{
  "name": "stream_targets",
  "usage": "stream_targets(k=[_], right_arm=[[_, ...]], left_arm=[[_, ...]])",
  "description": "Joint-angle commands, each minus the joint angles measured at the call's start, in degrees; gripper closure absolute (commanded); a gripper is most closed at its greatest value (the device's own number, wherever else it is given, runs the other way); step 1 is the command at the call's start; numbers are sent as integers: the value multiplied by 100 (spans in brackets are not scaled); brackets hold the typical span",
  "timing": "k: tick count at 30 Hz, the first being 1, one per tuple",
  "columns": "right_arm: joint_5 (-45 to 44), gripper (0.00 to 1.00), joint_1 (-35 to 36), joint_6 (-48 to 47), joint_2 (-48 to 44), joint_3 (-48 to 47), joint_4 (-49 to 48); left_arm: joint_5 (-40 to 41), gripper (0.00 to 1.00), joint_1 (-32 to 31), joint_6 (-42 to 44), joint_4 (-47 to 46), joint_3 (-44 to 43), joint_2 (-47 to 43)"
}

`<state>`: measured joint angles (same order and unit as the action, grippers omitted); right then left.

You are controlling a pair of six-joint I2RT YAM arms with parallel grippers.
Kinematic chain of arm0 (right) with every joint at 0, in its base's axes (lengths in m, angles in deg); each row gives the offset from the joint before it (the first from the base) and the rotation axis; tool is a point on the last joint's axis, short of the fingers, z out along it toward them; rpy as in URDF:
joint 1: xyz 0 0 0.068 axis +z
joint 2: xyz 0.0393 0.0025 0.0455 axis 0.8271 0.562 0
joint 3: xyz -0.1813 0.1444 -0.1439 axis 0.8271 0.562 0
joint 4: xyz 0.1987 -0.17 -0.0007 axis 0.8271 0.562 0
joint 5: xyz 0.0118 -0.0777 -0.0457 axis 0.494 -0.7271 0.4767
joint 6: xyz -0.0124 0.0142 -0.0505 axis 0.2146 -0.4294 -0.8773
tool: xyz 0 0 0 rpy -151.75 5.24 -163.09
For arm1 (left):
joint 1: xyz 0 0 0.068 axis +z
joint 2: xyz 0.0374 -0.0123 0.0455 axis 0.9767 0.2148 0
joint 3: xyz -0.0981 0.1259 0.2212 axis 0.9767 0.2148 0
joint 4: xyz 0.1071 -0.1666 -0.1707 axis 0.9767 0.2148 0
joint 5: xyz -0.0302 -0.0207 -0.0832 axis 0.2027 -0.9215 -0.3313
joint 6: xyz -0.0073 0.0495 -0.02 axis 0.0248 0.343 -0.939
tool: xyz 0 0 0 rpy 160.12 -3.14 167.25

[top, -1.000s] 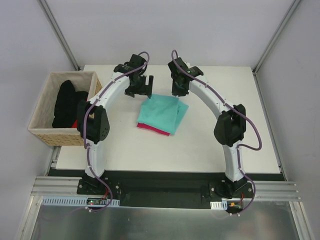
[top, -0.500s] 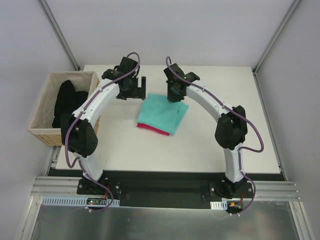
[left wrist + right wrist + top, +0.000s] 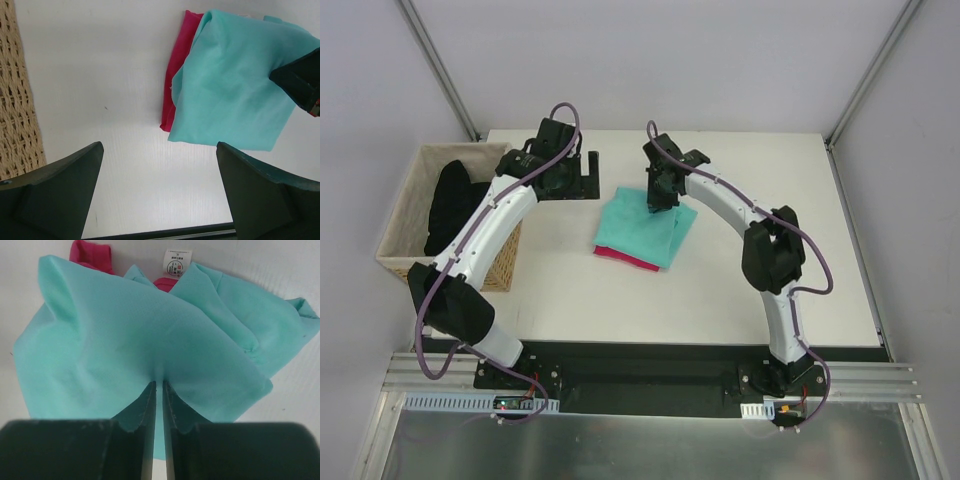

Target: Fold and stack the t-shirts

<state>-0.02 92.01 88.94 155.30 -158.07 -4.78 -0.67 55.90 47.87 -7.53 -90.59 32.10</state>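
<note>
- The left fingers [image 3: 55,200] stand wide apart over bare counter [image 3: 770,290], holding nothing. A second ago they hung just beside the far left corner of the shirts. Now they have drawn off to the left and sit between the stack and the basket [image 3: 410,262].
- The left arm as a whole has swung outward. Its elbow, which was beside the basket's near corner, has dropped toward the near left edge of the counter.
- The right fingers [image 3: 150,405] are narrowed to a slit and hover empty just above the teal t-shirt [image 3: 642,226]. In the right wrist view the cloth lies smooth beneath their tips.
- A second ago those right fingers were at the far right corner of the stack. They have since shifted left and now sit over the teal shirt's far part, near its middle.
- The teal t-shirt lies folded on the middle of the counter, on top of the pink t-shirt [image 3: 630,259]. Neither has shifted on the counter since the earlier frames.
- The pink shirt shows only as a strip along the stack's near edge in the top view. In the right wrist view it peeks out at the far side, with its white neck label [image 3: 178,262] exposed.
- In the left wrist view the teal layer sits askew, leaving the pink edge bare on the basket side.
- The black garment [image 3: 450,205] lies in the basket as before.
</note>
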Motion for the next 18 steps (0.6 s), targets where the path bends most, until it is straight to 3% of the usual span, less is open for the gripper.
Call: stream_targets(k=[1,10,18], right_arm=[[201,88,-52,166,121,-243,-73],[307,89,-79,403,182,276,-275],[-334,80,-79,290,-99,-233,181]], left_arm=[[190,3,-2,-116,93,188,-343],[393,2,-2,-177,93,548,-958],[296,1,-2,-133,85,496,-932]])
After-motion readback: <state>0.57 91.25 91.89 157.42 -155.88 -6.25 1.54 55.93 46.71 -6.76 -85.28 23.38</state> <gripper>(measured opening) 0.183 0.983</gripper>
